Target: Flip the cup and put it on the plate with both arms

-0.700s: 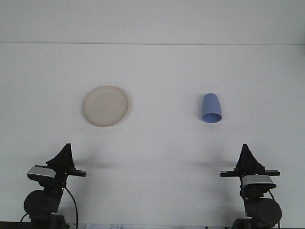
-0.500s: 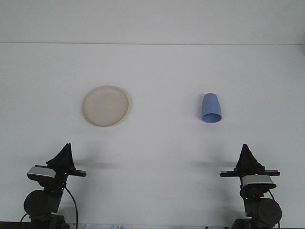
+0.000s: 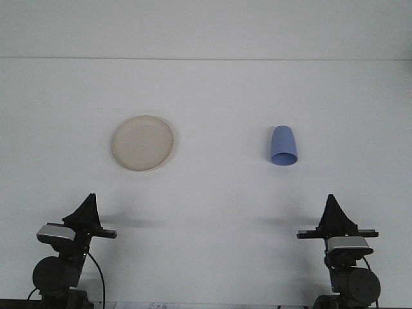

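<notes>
A round cream plate (image 3: 142,142) lies flat on the white table, left of centre. A light blue cup (image 3: 283,145) rests on the table right of centre, its narrow closed end pointing away and its wide rim toward me. My left gripper (image 3: 90,196) stands low at the near left, well short of the plate, fingers together in a point with nothing held. My right gripper (image 3: 331,196) mirrors it at the near right, in front of the cup and apart from it, also shut and empty.
The white table (image 3: 212,193) runs back to a pale wall. Both wrist cameras and arm bases sit at the bottom corners. Cup and plate are about a third of the frame's width apart.
The cup appears to have shifted very slightly to the left. Neither arm has moved, and the plate has stayed put.
</notes>
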### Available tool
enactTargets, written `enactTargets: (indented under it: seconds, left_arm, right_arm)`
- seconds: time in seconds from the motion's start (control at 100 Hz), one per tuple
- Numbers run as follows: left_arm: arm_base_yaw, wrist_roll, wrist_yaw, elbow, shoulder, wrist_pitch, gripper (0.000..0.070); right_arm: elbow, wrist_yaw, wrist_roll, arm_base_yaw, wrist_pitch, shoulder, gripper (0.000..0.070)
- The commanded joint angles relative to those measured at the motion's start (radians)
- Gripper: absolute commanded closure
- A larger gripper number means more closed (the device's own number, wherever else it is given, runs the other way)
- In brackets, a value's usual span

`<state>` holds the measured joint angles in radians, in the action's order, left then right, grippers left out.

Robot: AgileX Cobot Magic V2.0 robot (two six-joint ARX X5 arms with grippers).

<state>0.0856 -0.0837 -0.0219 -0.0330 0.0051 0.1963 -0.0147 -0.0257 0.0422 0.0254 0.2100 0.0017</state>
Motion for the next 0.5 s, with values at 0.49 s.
enactTargets:
  seconds: [0.49]
  left_arm:
    - [0.000, 0.012, 0.003, 0.018, -0.002, 0.015, 0.0687]
  right_arm:
    - [-0.214, -0.077, 0.094, 0.002, -0.246, 0.068, 0.0700]
